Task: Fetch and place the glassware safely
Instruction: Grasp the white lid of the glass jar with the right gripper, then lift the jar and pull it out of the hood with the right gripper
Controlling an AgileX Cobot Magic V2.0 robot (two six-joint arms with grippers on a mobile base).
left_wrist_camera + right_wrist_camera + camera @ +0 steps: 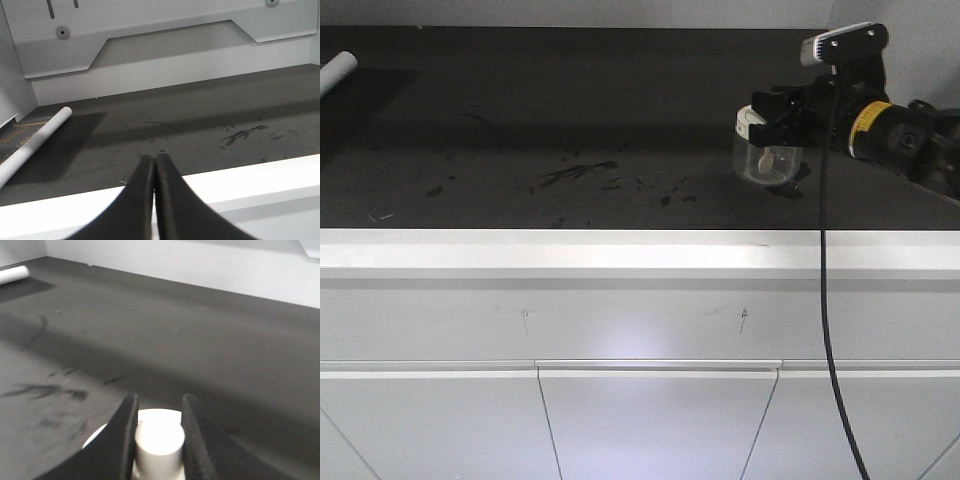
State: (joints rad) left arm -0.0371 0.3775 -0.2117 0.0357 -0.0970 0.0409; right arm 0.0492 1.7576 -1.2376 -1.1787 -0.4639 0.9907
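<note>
The right gripper (782,112) reached in from the right over the dark matte countertop (570,110), its two black fingers (125,430) narrowed onto the round knob (160,442) of a small squat clear glass jar (767,160) with a cream-white lid (749,122). In the right wrist view the knob sat pinched between both pads, with the lid's rim showing just below. The jar stood at the right end of the counter, near the front white edge (620,250); whether its base touched the surface could not be told. A black cable (825,300) hung down past the white cabinet front (640,320). The left gripper (153,159) was pressed fully closed, its fingers touching and holding nothing, above the front edge. A white cylindrical tube (335,72) lay at the far left, well apart from the jar
</note>
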